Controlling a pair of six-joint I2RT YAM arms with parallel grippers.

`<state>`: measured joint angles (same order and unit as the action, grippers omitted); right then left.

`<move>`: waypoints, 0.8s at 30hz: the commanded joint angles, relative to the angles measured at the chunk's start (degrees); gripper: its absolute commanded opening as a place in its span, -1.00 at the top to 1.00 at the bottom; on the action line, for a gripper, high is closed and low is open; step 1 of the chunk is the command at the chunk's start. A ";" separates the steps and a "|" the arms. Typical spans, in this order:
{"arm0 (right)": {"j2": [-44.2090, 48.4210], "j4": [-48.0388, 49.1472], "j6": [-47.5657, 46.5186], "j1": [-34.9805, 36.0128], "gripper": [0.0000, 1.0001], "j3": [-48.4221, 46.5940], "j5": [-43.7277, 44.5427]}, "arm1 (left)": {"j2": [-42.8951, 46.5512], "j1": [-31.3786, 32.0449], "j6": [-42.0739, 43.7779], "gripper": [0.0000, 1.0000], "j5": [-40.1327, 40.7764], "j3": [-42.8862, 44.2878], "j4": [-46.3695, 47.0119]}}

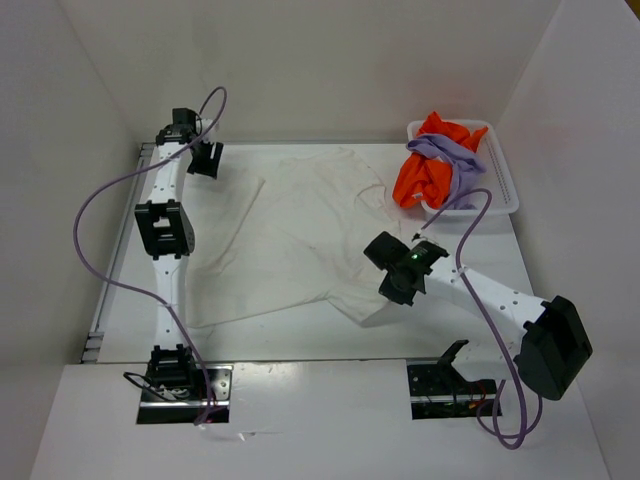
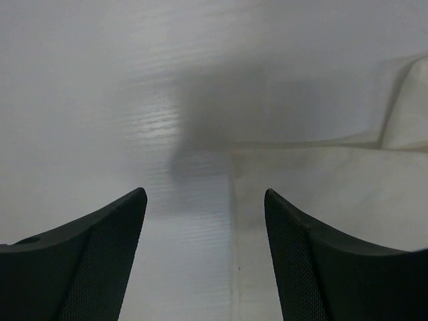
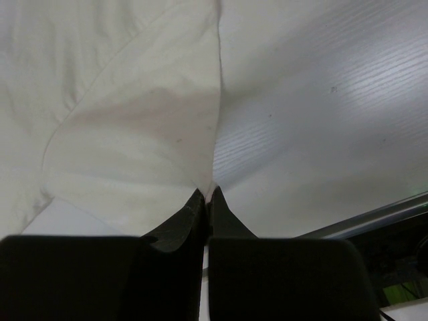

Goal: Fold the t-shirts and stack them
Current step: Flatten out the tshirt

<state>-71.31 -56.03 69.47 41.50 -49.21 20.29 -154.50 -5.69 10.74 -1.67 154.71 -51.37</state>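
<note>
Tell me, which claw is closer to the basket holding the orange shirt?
Right. The right claw pinches the white t-shirt mid-table, a short way near-left of the basket. The left claw stands open by the far left corner, across the shirt from it.

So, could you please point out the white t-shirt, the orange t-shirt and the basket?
white t-shirt (image 1: 300, 235): top view, middle of its spread body.
orange t-shirt (image 1: 418, 182): top view, lower bunched part.
basket (image 1: 503, 178): top view, right-hand mesh wall.

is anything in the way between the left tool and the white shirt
Nothing visible. The left tool hangs open over bare table, and the white shirt lies spread out right next to it.
</note>
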 commanded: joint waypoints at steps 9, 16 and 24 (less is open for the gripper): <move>0.03 -2.50 1.02 0.60 1.00 -2.12 3.26 | -5.99 1.56 2.97 -0.13 -6.50 1.20 -5.22; 0.56 -3.65 2.07 0.60 1.00 -2.12 3.79 | -8.98 0.95 2.44 1.00 -1.06 3.66 -5.23; 1.08 -4.78 3.39 0.60 1.00 -2.12 3.79 | -10.12 -2.83 -0.11 1.00 15.98 13.85 4.34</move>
<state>-71.29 -57.47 71.05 41.50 -49.60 21.76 -163.17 -5.10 11.73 4.75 164.99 -52.25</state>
